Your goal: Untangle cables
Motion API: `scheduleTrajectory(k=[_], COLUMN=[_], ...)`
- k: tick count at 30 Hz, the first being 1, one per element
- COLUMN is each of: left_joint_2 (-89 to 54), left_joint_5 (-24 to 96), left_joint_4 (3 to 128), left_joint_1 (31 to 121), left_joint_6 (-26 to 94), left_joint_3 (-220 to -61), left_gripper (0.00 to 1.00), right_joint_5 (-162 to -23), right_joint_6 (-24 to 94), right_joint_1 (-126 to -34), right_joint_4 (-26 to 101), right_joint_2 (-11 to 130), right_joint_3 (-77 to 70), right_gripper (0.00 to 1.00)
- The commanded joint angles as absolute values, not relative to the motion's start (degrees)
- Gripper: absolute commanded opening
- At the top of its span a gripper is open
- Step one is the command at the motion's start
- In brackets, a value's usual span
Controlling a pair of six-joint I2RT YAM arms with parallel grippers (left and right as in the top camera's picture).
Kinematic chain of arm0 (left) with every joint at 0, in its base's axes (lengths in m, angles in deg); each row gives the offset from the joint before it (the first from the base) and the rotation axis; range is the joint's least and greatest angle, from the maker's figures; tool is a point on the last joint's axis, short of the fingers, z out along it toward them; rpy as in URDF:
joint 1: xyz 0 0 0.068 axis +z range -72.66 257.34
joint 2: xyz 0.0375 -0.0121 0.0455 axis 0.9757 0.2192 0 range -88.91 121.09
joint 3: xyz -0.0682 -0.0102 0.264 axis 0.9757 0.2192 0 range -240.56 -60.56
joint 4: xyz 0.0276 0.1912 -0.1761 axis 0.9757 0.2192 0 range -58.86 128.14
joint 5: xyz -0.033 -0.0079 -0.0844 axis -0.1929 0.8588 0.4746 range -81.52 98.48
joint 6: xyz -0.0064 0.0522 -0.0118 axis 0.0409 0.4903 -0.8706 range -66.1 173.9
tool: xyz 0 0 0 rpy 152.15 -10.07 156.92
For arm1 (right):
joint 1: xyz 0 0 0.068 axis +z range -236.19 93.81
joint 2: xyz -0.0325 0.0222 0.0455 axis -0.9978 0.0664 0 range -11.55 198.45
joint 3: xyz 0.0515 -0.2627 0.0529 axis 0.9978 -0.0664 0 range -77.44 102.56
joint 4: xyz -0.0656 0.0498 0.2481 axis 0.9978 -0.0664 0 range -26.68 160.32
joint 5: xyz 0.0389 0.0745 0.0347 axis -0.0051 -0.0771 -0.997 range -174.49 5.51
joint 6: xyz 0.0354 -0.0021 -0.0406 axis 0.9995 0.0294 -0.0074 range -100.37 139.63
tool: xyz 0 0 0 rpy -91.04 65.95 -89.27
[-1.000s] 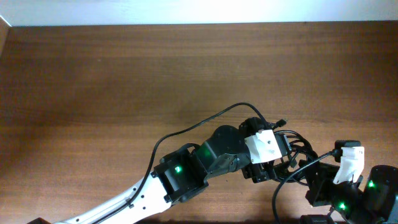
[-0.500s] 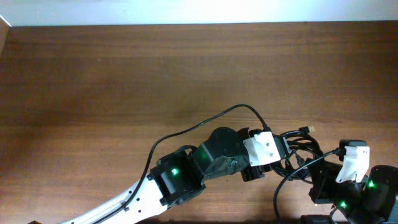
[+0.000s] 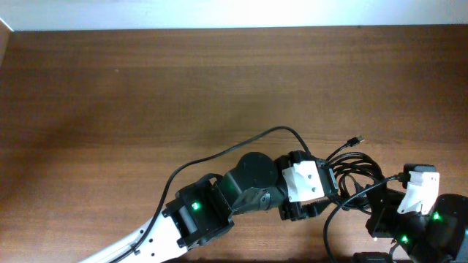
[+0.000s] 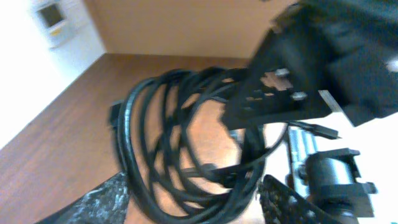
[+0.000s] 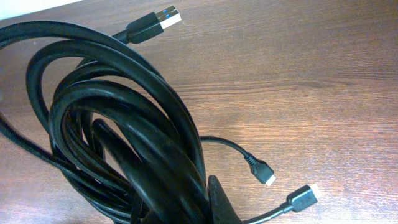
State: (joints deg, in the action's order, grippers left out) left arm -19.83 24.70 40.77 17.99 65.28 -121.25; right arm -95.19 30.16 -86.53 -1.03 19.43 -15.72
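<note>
The setting is reading as an indoor robotics lab. A left arm (image 3: 197,219) and a right arm (image 3: 428,226), each showing green indicator lights (image 3: 195,207), are reaching over a wood-grain surface (image 3: 146,88). A plain white wall (image 4: 25,93) is bordering it, bearing a small white panel (image 4: 50,18).

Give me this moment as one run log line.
right gripper: shut on cables | left gripper: jaws open around loops | cables: one tangled coil

Cables (image 5: 124,155) cropped left (and below) in right wrist view, left wrist view blurred
</note>
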Motion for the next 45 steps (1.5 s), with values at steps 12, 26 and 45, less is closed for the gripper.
scheduleTrajectory(k=[12,26,45], left_joint_2=[-15.46,-21.16,-21.84], left_joint_5=[38.50,9.54,31.46], left_joint_4=[39.74,44.31,41.84], left_joint_1=[17.75,17.75,17.70], left_joint_6=[69.25,64.18,69.19], left_joint_3=[-120.99,-120.99,-120.99], left_gripper=[0.54,0.64,0.73], right_joint_5=[-94.73,-94.71,-96.68], right_joint_6=[30.57,30.57,30.59], right_joint_1=[-86.57,-86.57,-86.57], right_joint_4=[0.30,0.30,2.00], right_joint_2=[19.52,19.52,19.52], right_joint_3=[-14.52,-14.52,-14.52], right_gripper=[0.04,0.04,0.04])
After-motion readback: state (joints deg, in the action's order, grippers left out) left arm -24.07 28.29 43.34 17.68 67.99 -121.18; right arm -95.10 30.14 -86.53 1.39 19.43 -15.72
